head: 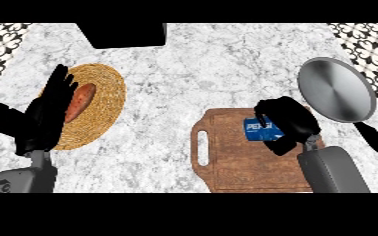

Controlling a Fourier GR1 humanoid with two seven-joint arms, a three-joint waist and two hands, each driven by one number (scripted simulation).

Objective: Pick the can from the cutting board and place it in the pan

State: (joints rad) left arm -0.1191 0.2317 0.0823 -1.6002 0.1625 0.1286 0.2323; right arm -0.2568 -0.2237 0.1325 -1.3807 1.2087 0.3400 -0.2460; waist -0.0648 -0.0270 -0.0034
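One can, blue, seen curled round by right hand over cutting board; pan lies up-right of hand, near; left hand spread flat, resting far left by woven mat.

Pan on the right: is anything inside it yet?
Nothing shows inside the pan; its grey bottom is bare. The blue can is in the right hand, over the cutting board. The hand's fingers hide part of the can.
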